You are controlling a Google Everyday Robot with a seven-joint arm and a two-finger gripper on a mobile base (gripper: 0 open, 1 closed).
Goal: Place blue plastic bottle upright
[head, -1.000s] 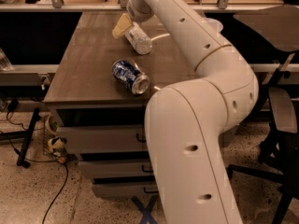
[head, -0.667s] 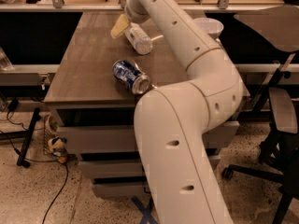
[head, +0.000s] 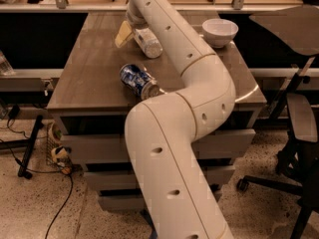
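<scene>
The blue plastic bottle (head: 148,43) lies on its side on the far part of the brown table (head: 89,78); it is clear with a pale label, and its upper end is hidden by my wrist. My gripper (head: 133,20) is at the bottle's far end, mostly hidden behind my white arm (head: 189,68), which reaches over the table from the bottom of the view. I cannot see if it touches the bottle.
A blue-and-white can (head: 139,80) lies on its side near the table's front, against my arm. A yellow finger of my gripper is left of the bottle. A white bowl (head: 220,31) stands at the back right. An office chair (head: 299,128) is right of the table.
My arm has swung left across the view, uncovering the white bowl. The bottle and the can lie where they were.
</scene>
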